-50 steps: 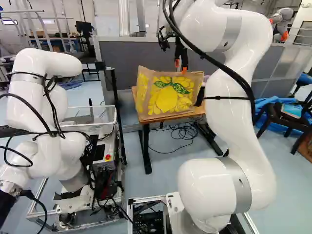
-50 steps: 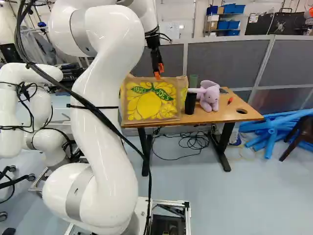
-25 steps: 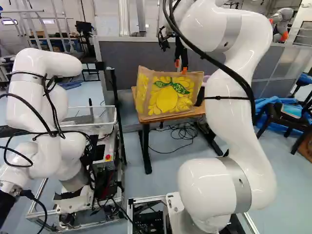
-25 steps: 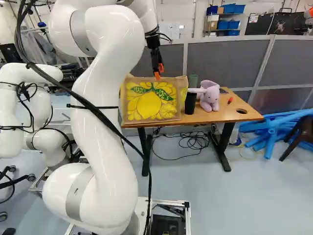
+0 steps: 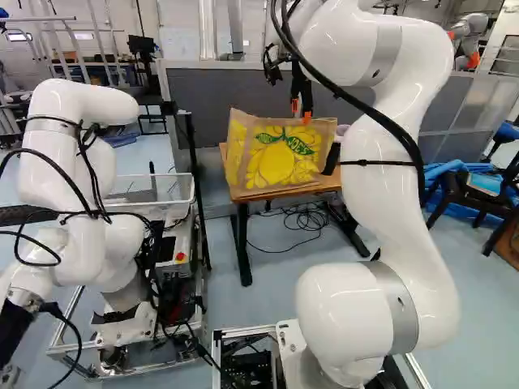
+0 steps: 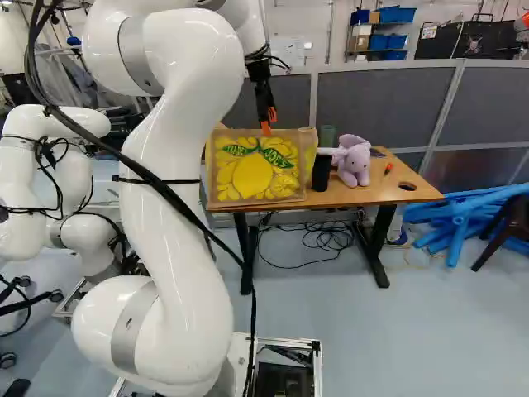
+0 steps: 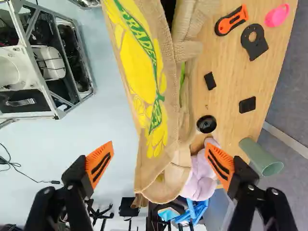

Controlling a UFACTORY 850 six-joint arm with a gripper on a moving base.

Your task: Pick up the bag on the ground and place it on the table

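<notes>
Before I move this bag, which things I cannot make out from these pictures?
- Inside of the bag: wrist view, folded cloth covers most.
- Its back: both base views, hidden behind its front.
- One end: cut off by the wrist view's edge.
- Whether the end effector touches it: base views, too small.
- Purpose of the black pieces: wrist view, too small.

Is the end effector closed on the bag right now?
No, the wrist view shows the end effector spread wide, with floor visible between one orange pad and the bag.
</notes>
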